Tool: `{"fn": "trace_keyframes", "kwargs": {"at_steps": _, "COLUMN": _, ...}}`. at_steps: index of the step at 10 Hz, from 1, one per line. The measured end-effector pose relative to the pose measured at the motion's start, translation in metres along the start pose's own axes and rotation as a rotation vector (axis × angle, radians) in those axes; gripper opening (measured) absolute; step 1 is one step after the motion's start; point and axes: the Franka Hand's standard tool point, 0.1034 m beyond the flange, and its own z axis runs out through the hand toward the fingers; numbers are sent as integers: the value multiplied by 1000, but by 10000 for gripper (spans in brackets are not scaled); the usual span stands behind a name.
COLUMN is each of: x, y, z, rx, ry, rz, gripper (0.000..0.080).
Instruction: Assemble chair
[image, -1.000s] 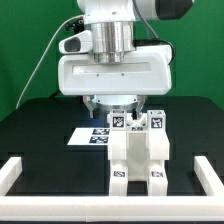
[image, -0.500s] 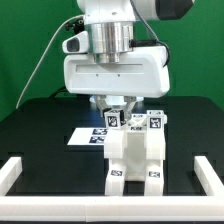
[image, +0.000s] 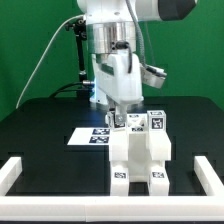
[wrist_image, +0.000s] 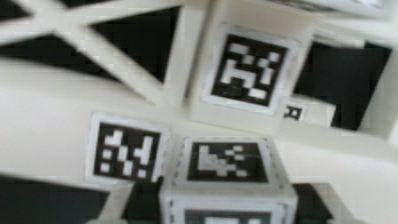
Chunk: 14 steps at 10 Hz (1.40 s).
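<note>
white plastic: the chair (image: 139, 150), matte blocky parts with black-and-white square tags, stands on the black table (image: 40, 130), in the middle of the exterior view.
pincer: the gripper (image: 116, 114) hangs straight above the chair's rear top, on the exterior view's left side of the piece, fingertips down at the tagged blocks.
pincer state: the fingers are about a third open, and most likely hold a part.
wrist view: tagged chair cubes (wrist_image: 222, 165) fill the picture, blurred, very near.
marker board: the marker board (image: 92, 136) lies flat just behind the chair.
border: white border rails (image: 20, 172) frame the table's near edge.
</note>
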Motion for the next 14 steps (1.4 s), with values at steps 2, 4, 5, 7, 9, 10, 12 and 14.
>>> {"fn": "trace_keyframes", "kwargs": {"at_steps": 2, "x": 0, "y": -1, "z": 0, "rx": 4, "ry": -21, "rz": 197, "gripper": 283}}
{"fn": "trace_keyframes", "kwargs": {"at_steps": 4, "x": 0, "y": -1, "z": 0, "rx": 4, "ry": -21, "rz": 142, "gripper": 285}}
{"fn": "trace_keyframes", "kwargs": {"at_steps": 5, "x": -1, "y": -1, "z": 0, "rx": 4, "ry": -21, "rz": 140, "gripper": 502}}
{"fn": "trace_keyframes", "kwargs": {"at_steps": 7, "x": -2, "y": -2, "z": -1, "rx": 5, "ry": -16, "rz": -243, "gripper": 618}}
{"fn": "trace_keyframes", "kwargs": {"at_steps": 9, "x": -4, "y": -1, "z": -1, "rx": 4, "ry": -17, "rz": -597, "gripper": 640}}
{"fn": "trace_keyframes", "kwargs": {"at_steps": 10, "x": -4, "y": 0, "z": 0, "rx": -4, "ry": -17, "rz": -731, "gripper": 648}}
{"fn": "trace_keyframes", "kwargs": {"at_steps": 12, "x": -2, "y": 0, "z": 0, "rx": -2, "ry": -13, "rz": -875, "gripper": 649}}
{"fn": "trace_keyframes", "kwargs": {"at_steps": 14, "x": -1, "y": 0, "z": 0, "rx": -5, "ry": -11, "rz": -941, "gripper": 649}}
